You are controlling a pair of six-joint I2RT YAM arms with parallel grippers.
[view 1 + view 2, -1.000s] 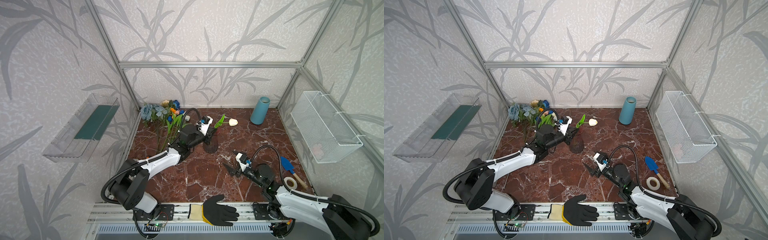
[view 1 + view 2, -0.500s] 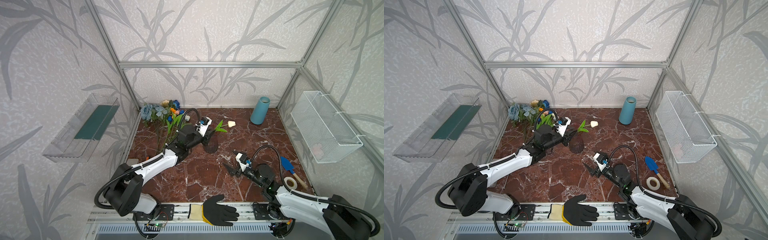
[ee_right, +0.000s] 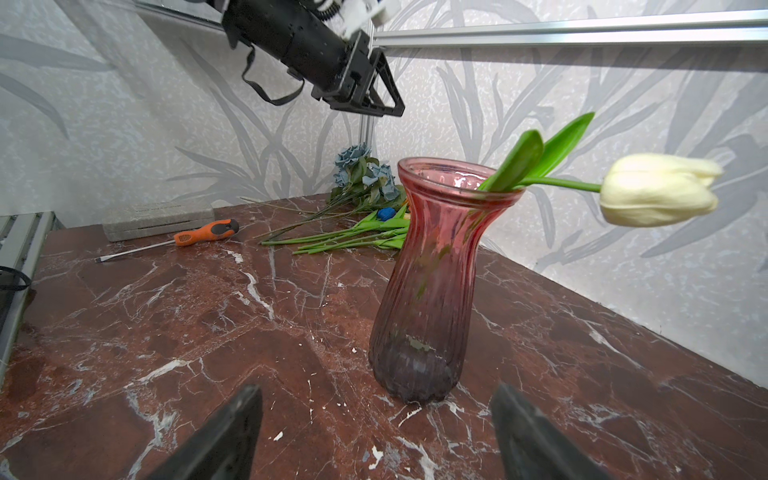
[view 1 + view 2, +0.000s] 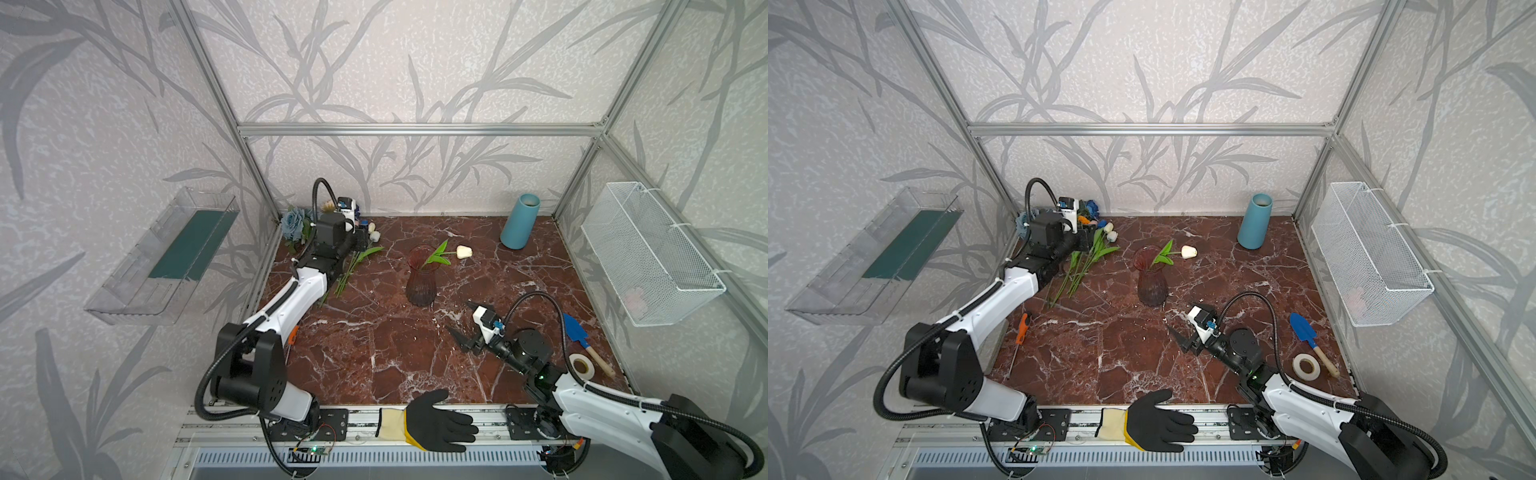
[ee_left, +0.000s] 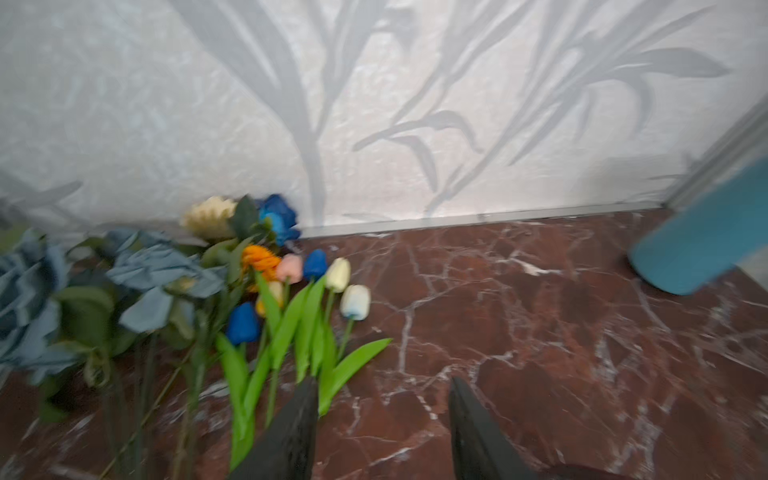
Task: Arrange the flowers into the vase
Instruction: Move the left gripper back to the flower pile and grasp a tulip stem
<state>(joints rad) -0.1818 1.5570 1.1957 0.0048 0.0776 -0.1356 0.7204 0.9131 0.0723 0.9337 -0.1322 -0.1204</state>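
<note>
Red-brown marble tabletop fills the cell, with grey leaf-patterned walls on 3 sides. The pink glass vase stands upright near the middle. 1 cream-white tulip sits in it — stem down the neck, bloom and 2 green leaves leaning out over the rim toward the teal cylinder.

1 second ago the left gripper was at the vase mouth with that tulip. Since then the arm has swung away to the back-left corner, and the tulip has stayed in the vase. Its jaws now stand apart with nothing between them, just above the stems of the loose flowers. These lie flat on the marble: 2 blue tulips, pink, yellow and pale ones, an orange marigold, a beige daisy, a dark-blue rose, and dusty-blue roses against the wall. In the left wrist view 1 fingertip overlaps a green leaf; whether it touches cannot be told.

The right gripper has not moved — spread wide, empty, low over the marble in front of the vase and apart from it. An orange-handled screwdriver lies beside the left arm, apart from the flower stems.
</note>
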